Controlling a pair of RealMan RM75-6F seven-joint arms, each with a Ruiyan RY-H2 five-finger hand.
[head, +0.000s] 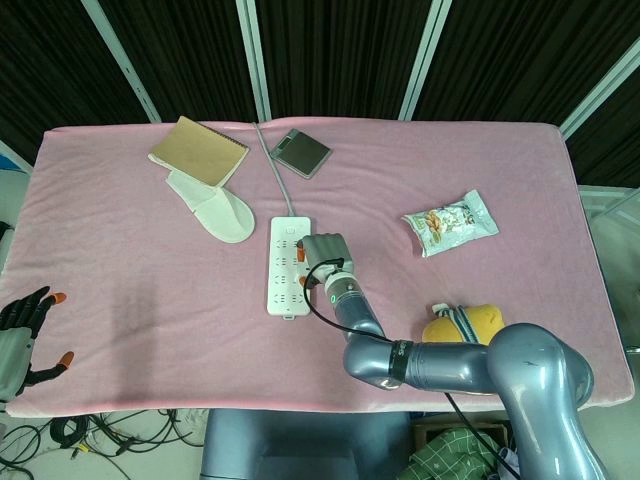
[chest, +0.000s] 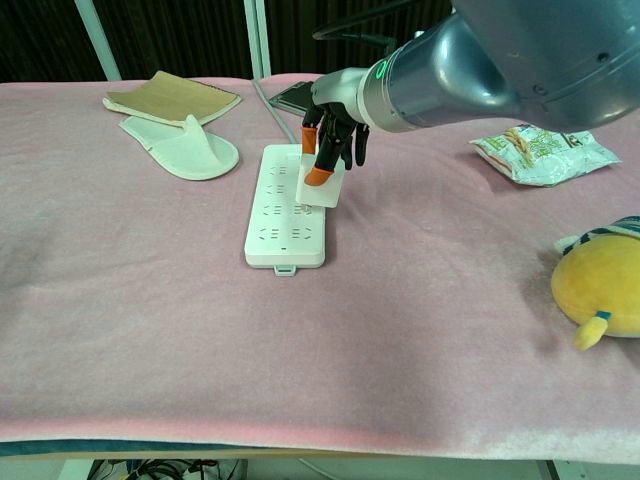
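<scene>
A white power strip (head: 285, 272) (chest: 288, 218) lies on the pink tablecloth (head: 150, 290), its grey cable (head: 275, 172) running to the far edge. My right hand (head: 326, 256) (chest: 336, 118) hovers over the strip's right side and grips a small white plug block (chest: 324, 187) between orange-tipped fingers. The block's lower end sits at or just above the strip's sockets; whether it touches is unclear. My left hand (head: 24, 335) is off the table's near-left corner with fingers spread, holding nothing. It appears only in the head view.
A brown notebook (head: 199, 150) and a white slipper (head: 215, 208) lie at the far left. A dark flat device (head: 301, 152) sits by the cable. A snack bag (head: 450, 222) lies right, and a yellow plush toy (head: 462, 322) (chest: 605, 290) near right.
</scene>
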